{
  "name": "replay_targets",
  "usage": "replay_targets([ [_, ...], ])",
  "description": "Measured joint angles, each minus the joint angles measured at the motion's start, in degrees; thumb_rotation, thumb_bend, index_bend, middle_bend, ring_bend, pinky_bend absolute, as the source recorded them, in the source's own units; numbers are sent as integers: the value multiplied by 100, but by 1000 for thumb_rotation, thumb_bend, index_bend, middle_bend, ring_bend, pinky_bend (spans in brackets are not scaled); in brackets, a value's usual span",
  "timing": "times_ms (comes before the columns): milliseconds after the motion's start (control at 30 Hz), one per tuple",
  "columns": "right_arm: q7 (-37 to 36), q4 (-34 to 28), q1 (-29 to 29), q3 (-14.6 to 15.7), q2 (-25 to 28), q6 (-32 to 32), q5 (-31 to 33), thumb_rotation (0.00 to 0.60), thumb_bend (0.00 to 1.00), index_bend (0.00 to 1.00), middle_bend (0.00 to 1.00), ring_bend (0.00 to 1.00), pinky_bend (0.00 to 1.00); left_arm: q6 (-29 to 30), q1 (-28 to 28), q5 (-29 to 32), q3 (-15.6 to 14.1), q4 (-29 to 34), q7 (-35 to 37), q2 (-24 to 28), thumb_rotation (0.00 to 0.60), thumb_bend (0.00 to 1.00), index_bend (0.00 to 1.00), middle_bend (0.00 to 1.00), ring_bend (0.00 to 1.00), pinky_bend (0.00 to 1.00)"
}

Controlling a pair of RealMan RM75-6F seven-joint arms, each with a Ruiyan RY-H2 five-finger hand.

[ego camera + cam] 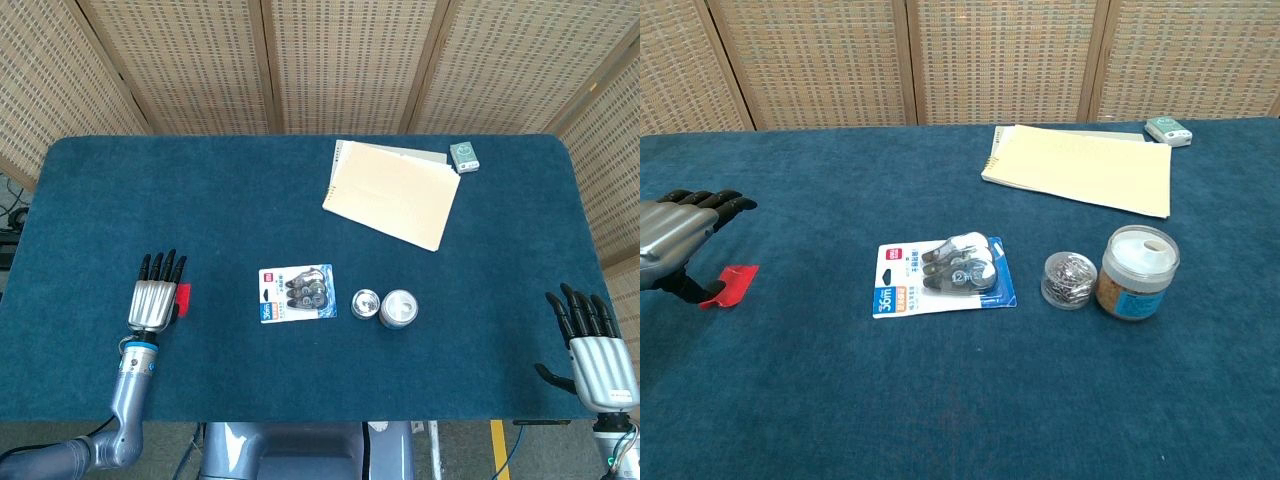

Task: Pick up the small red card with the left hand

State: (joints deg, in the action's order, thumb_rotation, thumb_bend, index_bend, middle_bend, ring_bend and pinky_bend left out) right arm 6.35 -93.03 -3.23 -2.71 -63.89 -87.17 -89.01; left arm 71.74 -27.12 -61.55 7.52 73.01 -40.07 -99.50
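Red card (728, 283) sits at far left of the blue table (230, 210), tilted w/ one edge lifted off the cloth, touched from above by the thumb of the left hand (675, 240); other fingers stretched out flat above it. In head view only a sliver of the card shows, just right of the palm. Next rightward, apart from the hand: blister pack of correction tape (943, 276) lying flat, approx mid-table. Right of that, a small clear tub of clips (1068, 280), touching or just beside a round jar w/ white lid (1138, 272). Further back, a tan notebook (392, 193) lies at an angle, and a small green box (464, 156) just beside its far right corner. Right hand (595, 350) at the table's near right corner, fingers apart and straight, holding nothing; seen in head view only.
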Motion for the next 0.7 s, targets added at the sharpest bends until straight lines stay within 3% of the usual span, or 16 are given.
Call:
replay_targets([
  [433,-12,-14,6,-1,16,17,33,600,77,0,0,0,0,21,112,-78,-5,152,261,129,600,368,18,0,0,0],
  [700,7,-32,2,-5,21,15,25,600,78,0,0,0,0,101,230,-319,-131,414,445,338,600,368,330,0,0,0],
])
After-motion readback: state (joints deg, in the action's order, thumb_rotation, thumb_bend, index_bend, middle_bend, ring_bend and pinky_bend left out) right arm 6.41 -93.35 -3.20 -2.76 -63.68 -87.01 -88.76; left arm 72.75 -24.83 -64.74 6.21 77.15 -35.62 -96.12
